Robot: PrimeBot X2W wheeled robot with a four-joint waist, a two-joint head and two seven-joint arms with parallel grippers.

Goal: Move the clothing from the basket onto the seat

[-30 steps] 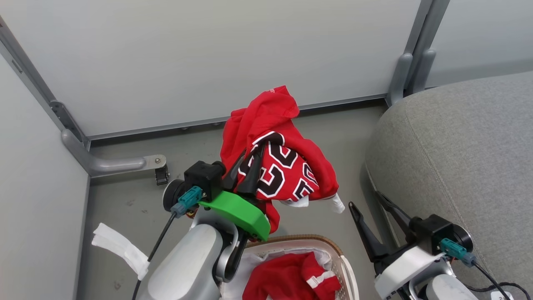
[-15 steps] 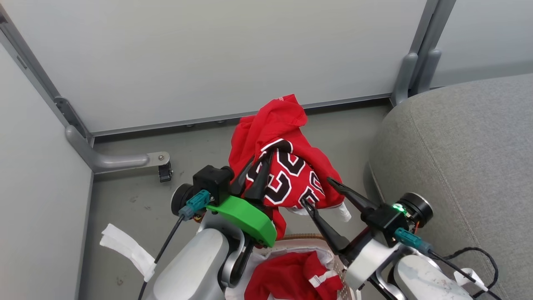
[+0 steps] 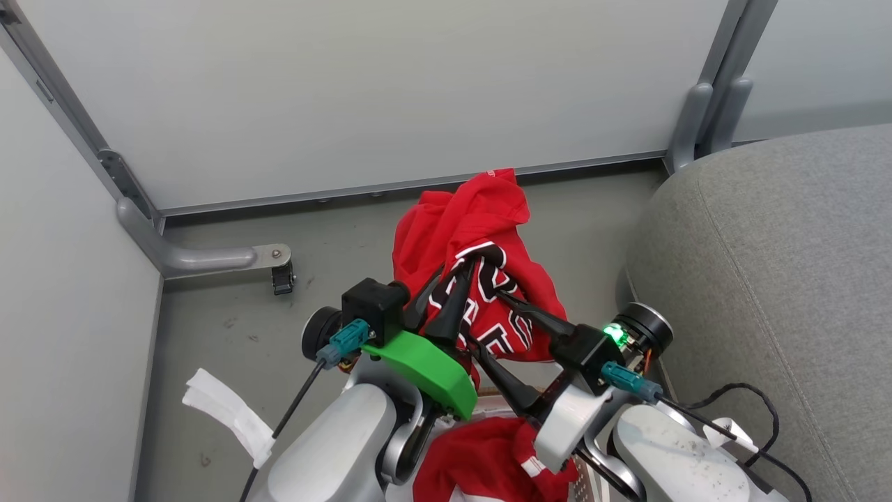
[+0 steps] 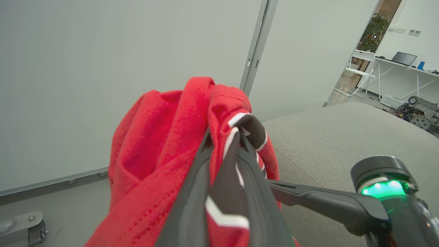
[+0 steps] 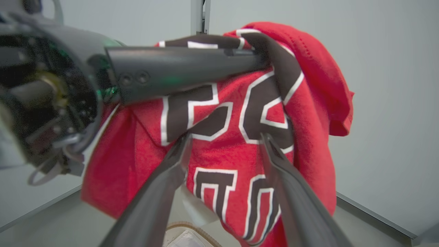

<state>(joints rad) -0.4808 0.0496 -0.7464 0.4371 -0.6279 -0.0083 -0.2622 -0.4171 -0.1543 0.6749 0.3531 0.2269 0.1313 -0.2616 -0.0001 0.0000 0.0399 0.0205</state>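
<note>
Above the basket [image 5: 199,230], the numbered jersey [image 3: 481,230] is held pinched in the left gripper [image 3: 460,268]. The wide-spread right gripper [image 3: 484,317] has been brought in around its lower folds, so a hand-over to it from the left is judged likely.

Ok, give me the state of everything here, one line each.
Numbered jersey, lifted clear of the basket, hanging from the left gripper.
Left gripper, shut on the jersey.
Right gripper, open, at the jersey's numerals.
Second red garment, lying in the basket.
Seat, no clothing on it.
</note>
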